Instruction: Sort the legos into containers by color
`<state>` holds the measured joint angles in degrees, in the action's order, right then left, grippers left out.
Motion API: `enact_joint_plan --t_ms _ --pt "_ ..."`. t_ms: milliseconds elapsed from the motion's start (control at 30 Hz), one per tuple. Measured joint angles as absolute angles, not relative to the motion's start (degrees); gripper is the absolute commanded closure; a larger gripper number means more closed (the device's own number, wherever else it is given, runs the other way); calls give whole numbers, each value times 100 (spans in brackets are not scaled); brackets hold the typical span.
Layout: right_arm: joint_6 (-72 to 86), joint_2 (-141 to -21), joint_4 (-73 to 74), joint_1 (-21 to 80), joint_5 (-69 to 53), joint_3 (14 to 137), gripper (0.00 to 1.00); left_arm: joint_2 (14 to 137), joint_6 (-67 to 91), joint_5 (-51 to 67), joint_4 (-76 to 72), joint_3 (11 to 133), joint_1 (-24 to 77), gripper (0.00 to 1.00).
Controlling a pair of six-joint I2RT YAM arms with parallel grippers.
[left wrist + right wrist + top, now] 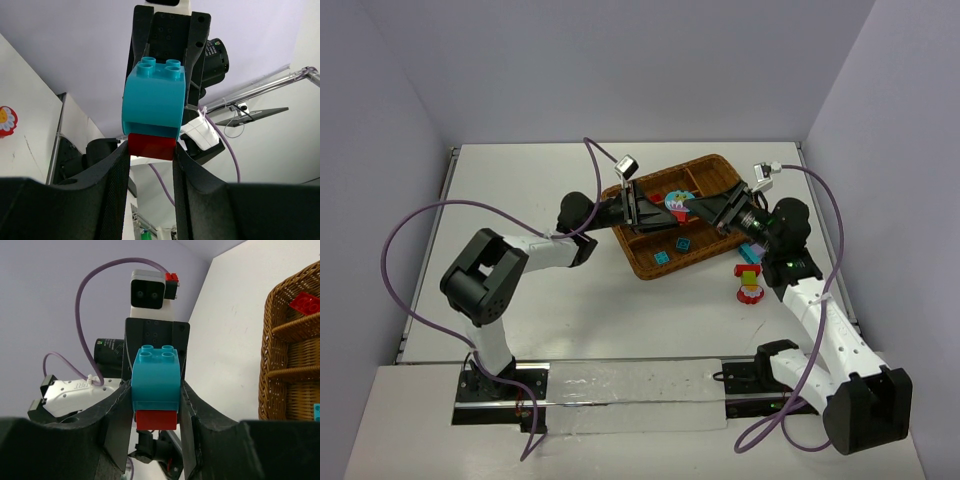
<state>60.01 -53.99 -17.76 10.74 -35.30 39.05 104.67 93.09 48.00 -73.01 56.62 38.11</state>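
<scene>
Writing on the motor label is too tiny to read. The left gripper pinches the red brick; the right gripper squeezes the blue brick stuck onto it, over the tray.

Top view: bright, even, diffuse light from above; white bench uniformly lit, with only faint, soft-edged shadows under the arms and beside the wicker tray; walls take a lilac cast; dull sheen on the glossy strip at lower centre. Wrist views: black fingers at the lower edge dark, detail lost, slightly soft; cyan brick sharp with a mild highlight; red brick shaded beneath it; backgrounds softer.
</scene>
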Motion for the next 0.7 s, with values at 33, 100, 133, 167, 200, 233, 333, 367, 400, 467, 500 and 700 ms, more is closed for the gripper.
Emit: enact_joint_plan --t_ms 33,100,133,167,200,233,333,367,400,467,500,700 --pt "6068 -5418 -1798 1074 -3528 3905 100 10444 9248 4795 -7294 5647 3810 100" --pt "6196 -5455 -1844 1074 -3533 3905 100 10381 9118 4769 -7292 5580 3809 100" --pt "6297 -5478 -1869 1076 -3526 3905 100 10332 9016 4756 -7293 5527 3809 100" --pt "6414 -5511 -1906 1078 -3490 3905 100 10275 8894 4758 -7303 5442 3809 100" --pt "6523 -5551 -1941 1079 -3455 3905 100 10202 8811 4761 -7306 5393 3814 100" --pt "6620 -5586 -1966 1079 -3421 3905 100 10119 8723 4762 -7301 5342 3822 100" --pt "6798 -5640 -1917 1079 -3296 3929 100 9905 8508 4767 -7293 5273 3830 100" --pt "6797 -5634 -1805 1080 -3197 3975 100 9845 8435 4766 -7274 5273 3830 100" --pt "6748 -5613 -1618 1083 -3057 4058 100 9789 8363 4766 -7234 5271 3830 100" --pt "6445 -5497 -1115 1085 -2644 4294 100 9675 8190 4764 -7089 5255 3830 100" --pt "6289 -5408 -819 1085 -2425 4434 100 9612 8093 4764 -6966 5244 3824 100" --pt "5143 -4575 659 1085 -649 5144 100 9252 7033 4514 -4938 5371 3542 100"
